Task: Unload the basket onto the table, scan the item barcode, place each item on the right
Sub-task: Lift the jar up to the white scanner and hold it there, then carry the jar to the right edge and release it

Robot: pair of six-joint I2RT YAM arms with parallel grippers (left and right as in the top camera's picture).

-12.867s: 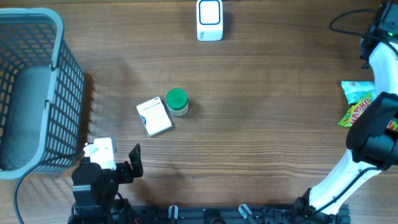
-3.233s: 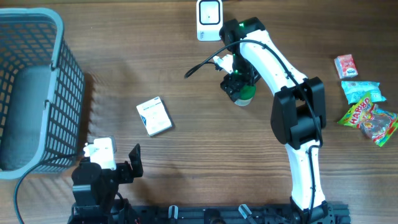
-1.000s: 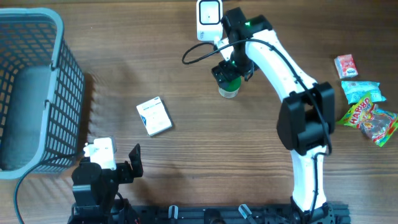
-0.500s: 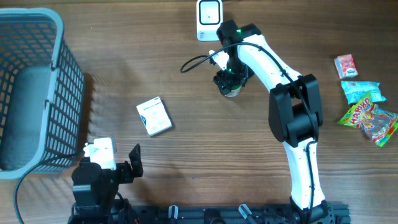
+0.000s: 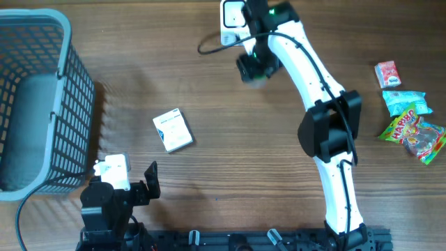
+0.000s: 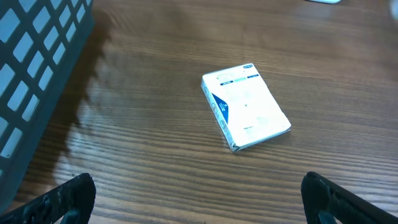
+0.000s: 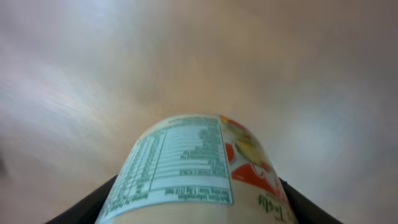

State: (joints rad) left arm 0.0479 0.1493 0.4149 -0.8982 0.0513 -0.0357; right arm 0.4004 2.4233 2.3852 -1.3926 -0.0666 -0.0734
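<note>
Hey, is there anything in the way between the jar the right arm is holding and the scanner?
Nothing on the table lies between them. The jar, held in the right gripper, is close to the scanner; only the arm's own black cable loops near that gap.

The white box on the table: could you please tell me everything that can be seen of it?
The white box is a small flat rectangular carton, seemingly cardboard, white with a blue band and small print on its top face. It looks closed and undented. It lies flat on the wooden table, turned askew, to the right of the grey basket. Only the table touches it.
</note>
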